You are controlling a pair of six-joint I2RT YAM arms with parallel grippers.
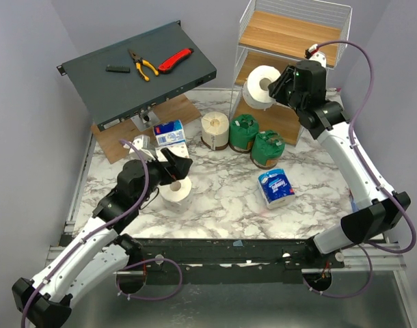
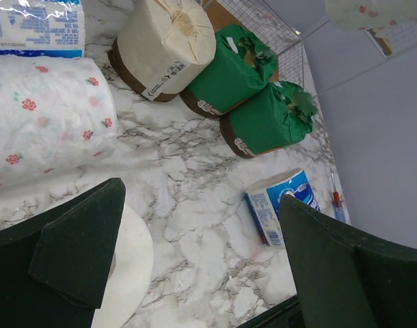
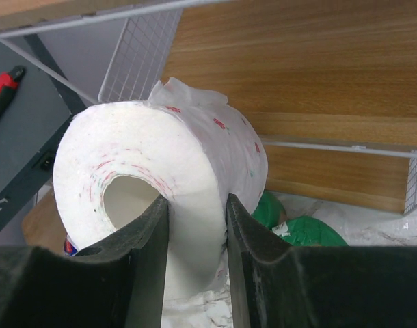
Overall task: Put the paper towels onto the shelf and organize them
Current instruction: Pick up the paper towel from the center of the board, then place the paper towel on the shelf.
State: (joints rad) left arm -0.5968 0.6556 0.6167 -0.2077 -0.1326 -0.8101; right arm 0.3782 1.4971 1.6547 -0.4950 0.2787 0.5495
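My right gripper (image 1: 273, 85) is shut on a white paper towel roll with pink print (image 1: 261, 87), one finger inside its core and one outside (image 3: 195, 219). It holds the roll in the air in front of the middle wooden tier of the white wire shelf (image 1: 290, 34). My left gripper (image 1: 174, 166) stands open just above an upright white roll (image 1: 176, 193), nothing between its fingers (image 2: 202, 266). On the marble stand a cream roll (image 1: 214, 130) and two green-wrapped rolls (image 1: 243, 133) (image 1: 266, 148). Blue-and-white packs (image 1: 275, 186) (image 1: 169, 133) and a pink-print roll (image 2: 44, 123) lie nearby.
A slanted dark grey metal box (image 1: 113, 85) at the back left carries pliers (image 1: 143, 65) and a red knife (image 1: 175, 60). A flat wooden board (image 1: 178, 111) lies under it. Grey walls close in on both sides.
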